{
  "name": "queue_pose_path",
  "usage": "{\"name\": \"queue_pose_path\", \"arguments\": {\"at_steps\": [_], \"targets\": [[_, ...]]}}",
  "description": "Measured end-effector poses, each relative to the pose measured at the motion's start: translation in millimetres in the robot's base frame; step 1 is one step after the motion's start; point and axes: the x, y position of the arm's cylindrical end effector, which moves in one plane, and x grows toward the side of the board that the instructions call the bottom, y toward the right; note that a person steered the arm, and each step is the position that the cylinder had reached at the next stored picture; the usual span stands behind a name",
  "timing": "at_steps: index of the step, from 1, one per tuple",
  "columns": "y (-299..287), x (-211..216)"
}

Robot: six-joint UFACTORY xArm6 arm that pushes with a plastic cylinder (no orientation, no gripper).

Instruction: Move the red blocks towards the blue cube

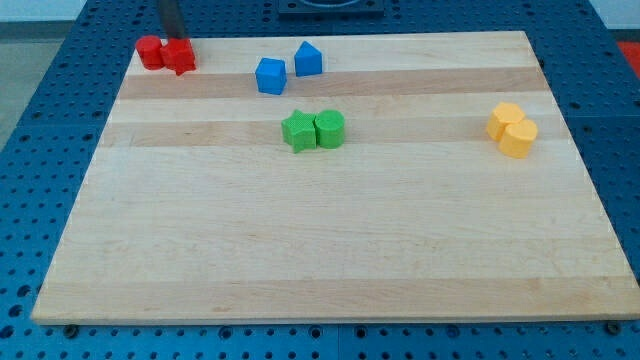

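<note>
Risk, having no jaws, only my tip [172, 38] behind two touching red blocks [166, 53]: pushed off-centre, they'd split before reaching the blue cube [270, 76].

Arm: one straight dark rod, entering from the view's top edge at far left and standing near upright. My tip [172, 38] sat at the board's top-left corner, at the upper edge of the two red blocks [166, 53], apparently touching them, though contact could not be confirmed.
</note>
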Motion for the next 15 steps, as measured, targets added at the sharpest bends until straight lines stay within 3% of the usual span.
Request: {"name": "queue_pose_path", "arguments": {"at_steps": [2, 4, 6, 7, 9, 12, 14, 15], "targets": [[-48.8, 2.1], [-42.7, 46.7], [12.6, 46.7], [12.6, 44.2], [12.5, -0.3], [12.6, 23.5], [-8.5, 14.7], [8.3, 3.9]]}}
